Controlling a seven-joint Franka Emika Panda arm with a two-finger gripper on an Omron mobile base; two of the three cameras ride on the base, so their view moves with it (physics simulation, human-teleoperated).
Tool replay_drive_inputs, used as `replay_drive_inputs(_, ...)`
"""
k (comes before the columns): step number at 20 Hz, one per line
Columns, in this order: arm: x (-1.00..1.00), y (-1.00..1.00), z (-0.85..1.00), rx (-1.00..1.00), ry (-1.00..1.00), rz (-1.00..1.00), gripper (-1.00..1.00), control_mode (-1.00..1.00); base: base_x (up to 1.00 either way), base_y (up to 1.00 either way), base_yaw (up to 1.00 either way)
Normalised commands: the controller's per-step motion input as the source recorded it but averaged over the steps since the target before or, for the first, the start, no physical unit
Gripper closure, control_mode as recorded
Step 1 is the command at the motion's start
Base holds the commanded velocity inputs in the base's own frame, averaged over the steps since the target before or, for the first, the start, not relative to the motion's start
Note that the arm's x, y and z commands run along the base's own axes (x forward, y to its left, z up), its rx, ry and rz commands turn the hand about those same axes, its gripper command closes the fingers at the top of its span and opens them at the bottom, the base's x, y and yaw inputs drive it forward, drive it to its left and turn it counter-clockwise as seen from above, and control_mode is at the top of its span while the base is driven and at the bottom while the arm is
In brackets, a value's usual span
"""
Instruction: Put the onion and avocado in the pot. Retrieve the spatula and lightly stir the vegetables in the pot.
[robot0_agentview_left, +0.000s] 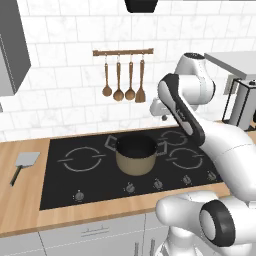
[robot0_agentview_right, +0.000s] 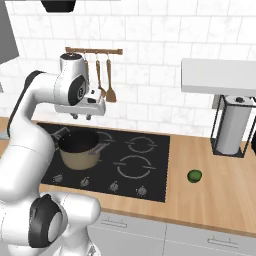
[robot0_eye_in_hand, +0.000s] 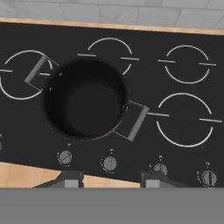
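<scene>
With the gripper (robot0_eye_in_hand: 109, 179) hovering high over the pot (robot0_eye_in_hand: 86, 98), fingers well apart and holding nothing, the loading step looked barely begun, so the next move called for reaching the avocado (robot0_agentview_right: 194, 176) at the pot's three o'clock.

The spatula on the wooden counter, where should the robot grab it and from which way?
Probably by the thin dark handle, coming straight down from above. The spatula lies flat on the counter left of the stove, so there is no gap under it to slide a finger into. The handle is narrow enough for two fingers to close across it; the square grey blade looks too wide and flat to pinch.
</scene>
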Motion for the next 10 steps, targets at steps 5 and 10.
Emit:
replay_drive_inputs(5,-0.22,0.00,-0.08,-0.01,-0.08,0.01,-1.00,-1.00,0.00,0.00,0.00)
replay_drive_inputs(10,-0.13,-0.46,-0.50,-0.11,0.00,-0.05,-1.00,-1.00,0.00,0.00,0.00)
